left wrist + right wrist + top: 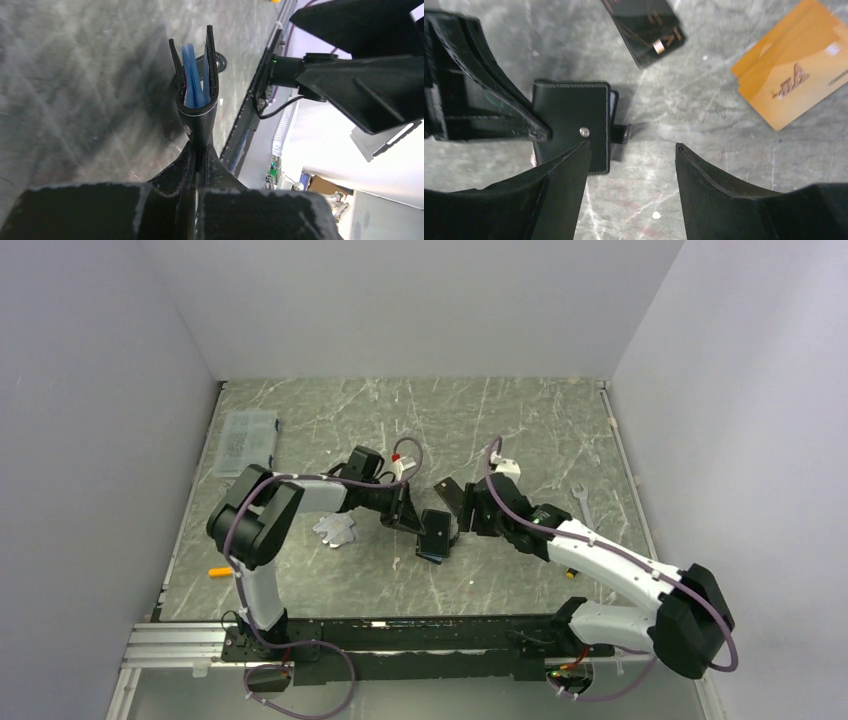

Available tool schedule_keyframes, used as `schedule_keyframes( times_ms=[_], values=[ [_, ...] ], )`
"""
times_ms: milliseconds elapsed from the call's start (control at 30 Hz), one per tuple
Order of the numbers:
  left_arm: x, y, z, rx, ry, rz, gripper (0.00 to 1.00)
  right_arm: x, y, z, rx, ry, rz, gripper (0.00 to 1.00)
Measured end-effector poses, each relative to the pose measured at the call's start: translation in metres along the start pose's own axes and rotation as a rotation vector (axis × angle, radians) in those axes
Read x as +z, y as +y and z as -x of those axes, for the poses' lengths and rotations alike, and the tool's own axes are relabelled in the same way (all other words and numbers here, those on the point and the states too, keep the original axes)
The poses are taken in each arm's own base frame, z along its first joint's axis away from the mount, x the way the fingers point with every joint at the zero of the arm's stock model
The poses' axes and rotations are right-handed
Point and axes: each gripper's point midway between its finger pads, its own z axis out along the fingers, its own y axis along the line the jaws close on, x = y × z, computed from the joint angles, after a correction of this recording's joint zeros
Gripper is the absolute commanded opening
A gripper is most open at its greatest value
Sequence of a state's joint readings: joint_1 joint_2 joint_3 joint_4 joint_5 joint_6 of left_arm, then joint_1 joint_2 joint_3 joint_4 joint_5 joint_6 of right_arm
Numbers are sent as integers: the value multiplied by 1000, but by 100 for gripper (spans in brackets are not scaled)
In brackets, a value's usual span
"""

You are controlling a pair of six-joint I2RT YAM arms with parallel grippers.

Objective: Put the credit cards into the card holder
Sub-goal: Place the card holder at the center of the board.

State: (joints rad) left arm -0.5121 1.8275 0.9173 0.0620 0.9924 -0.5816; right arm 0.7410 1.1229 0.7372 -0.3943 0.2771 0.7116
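Overhead, bench: a grey marbled bench (520, 430), and both arms meet near its middle.
Overhead, left arm: the left end effector (412, 520) comes in from the left and has the small black leather-like folding card holder (437, 535) by one edge.
Overhead, right arm: the right end effector (462, 517) is just beside the card holder on its right. Its jaw gap is too small to read from up here.
Left wrist, grip: the fingers are pinched tight on the card holder's folded end. It is held roughly flat with the covers slightly parted and bluish clear pockets (192, 75) showing between them.
Right wrist, jaws: spread wide, nothing between them, just bare bench in the gap.
Right wrist, card holder: at the tip of one finger, snap stud facing the camera, tab poking towards the gap. I cannot tell whether they touch.
Right wrist, cards: thin black cards (644, 25) lie flat beyond the tips. The orange-tan cards (791, 70) lie beyond too, on the side away from the card holder, long axis slanted. Both stacks are apart from it.
Call: the right arm is nearer the cards, so it would reach forward for them.
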Motion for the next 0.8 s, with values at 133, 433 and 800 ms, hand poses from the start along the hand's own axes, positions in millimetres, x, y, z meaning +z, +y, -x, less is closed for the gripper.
schedule_keyframes(
  times_ms=[133, 433, 800],
  values=[
    [10, 25, -6, -22, 12, 12, 10, 14, -12, -30, -22, 98, -37, 62],
    [12, 50, -21, -25, 27, 45, 33, 32, -13, -59, -37, 208, -39, 66],
    [-8, 37, -1, 108, 1, 143, 63, 39, 15, -56, -84, 240, 24, 79]
  ],
)
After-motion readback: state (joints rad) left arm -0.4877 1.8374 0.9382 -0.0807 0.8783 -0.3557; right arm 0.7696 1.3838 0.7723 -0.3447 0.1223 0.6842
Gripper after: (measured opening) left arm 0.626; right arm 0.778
